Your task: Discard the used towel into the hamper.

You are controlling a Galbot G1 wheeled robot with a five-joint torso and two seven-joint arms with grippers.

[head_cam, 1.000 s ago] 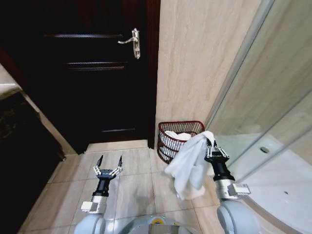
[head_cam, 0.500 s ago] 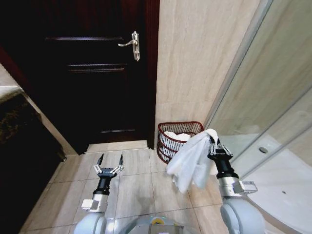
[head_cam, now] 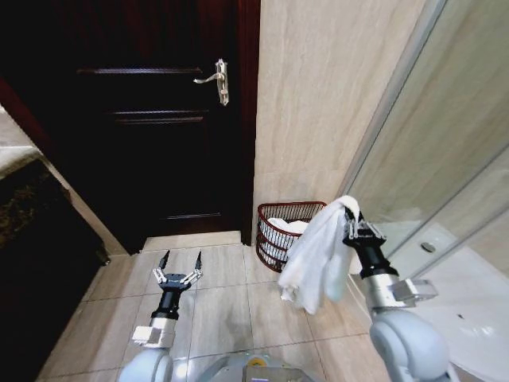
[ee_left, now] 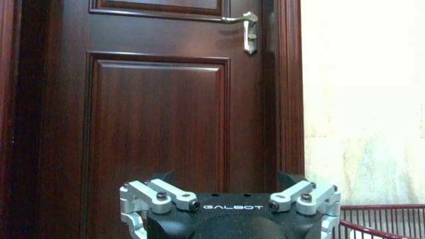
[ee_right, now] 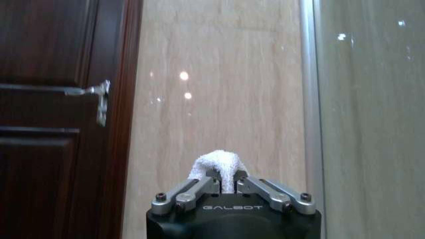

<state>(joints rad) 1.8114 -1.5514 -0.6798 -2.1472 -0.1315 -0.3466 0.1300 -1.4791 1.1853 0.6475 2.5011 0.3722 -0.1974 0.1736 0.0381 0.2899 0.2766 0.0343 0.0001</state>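
Observation:
A white towel (head_cam: 318, 255) hangs from my right gripper (head_cam: 355, 220), which is shut on its top fold; the pinched tuft of towel (ee_right: 217, 165) shows between the fingers in the right wrist view. The towel drapes down just right of and in front of the hamper (head_cam: 276, 235), a dark red wire basket on the floor against the beige wall, with white cloth inside. The hamper's rim (ee_left: 378, 231) also shows in the left wrist view. My left gripper (head_cam: 179, 267) is open, held low over the floor tiles to the left, facing the door.
A dark wooden door (head_cam: 159, 119) with a metal handle (head_cam: 216, 78) stands behind the left arm. A glass shower screen (head_cam: 445, 159) runs along the right. A dark counter (head_cam: 32, 239) lies at the left. Beige floor tiles (head_cam: 223, 302) spread between.
My right gripper has risen and shifted right with the towel, so the cloth hangs higher beside the hamper. The head view has tilted slightly. The left arm has stayed put.

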